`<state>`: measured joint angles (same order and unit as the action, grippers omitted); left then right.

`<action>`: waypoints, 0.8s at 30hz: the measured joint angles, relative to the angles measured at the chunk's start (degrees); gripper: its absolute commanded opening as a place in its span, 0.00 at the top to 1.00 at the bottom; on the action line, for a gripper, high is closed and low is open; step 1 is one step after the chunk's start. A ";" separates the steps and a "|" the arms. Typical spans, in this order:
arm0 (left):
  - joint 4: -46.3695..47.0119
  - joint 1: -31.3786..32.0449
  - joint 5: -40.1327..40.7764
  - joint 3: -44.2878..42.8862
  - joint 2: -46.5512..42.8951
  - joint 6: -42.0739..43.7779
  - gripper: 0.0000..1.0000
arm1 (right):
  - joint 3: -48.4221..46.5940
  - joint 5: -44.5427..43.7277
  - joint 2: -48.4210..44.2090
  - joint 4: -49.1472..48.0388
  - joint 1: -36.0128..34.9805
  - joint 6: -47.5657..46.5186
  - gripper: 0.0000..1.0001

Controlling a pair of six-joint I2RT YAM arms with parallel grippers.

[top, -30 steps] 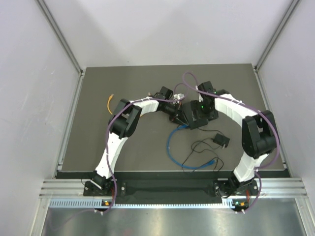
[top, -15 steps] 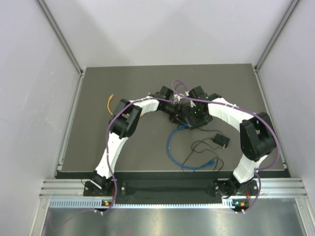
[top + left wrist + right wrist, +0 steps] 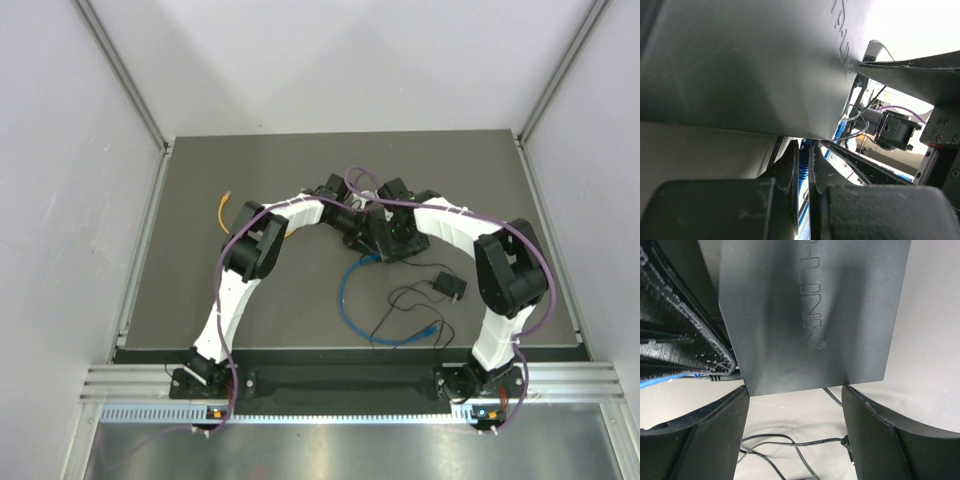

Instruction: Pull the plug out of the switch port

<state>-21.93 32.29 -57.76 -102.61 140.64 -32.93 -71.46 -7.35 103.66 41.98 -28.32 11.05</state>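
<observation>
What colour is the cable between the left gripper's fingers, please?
The cable is blue, clearest in the left wrist view.

One tabletop [image 3: 300, 170]. Two arms: a left arm [image 3: 225, 300] and a right arm [image 3: 495, 340]. Two purple cables [image 3: 226, 262], one along each arm. One flat black box [image 3: 810, 310]. One blue cable [image 3: 341, 295]. One orange cable [image 3: 224, 212]. One small black adapter [image 3: 450, 286], with one thin black wire [image 3: 400, 298].
</observation>
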 measured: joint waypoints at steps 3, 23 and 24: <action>-2.03 0.04 1.03 -0.98 0.02 0.87 1.00 | -0.66 -0.44 0.63 0.44 0.04 1.09 0.27; 19.08 -0.68 -2.34 12.22 -3.67 -4.11 1.00 | 0.22 7.23 1.05 0.44 4.24 6.10 0.27; 18.27 -0.70 -2.19 11.82 -3.63 -3.98 1.00 | 0.33 7.54 1.05 0.37 4.50 6.16 0.27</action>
<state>-3.66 31.59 -59.94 -90.78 137.01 -36.91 -71.13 0.19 104.71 42.35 -23.81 17.21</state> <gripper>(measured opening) 0.058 0.735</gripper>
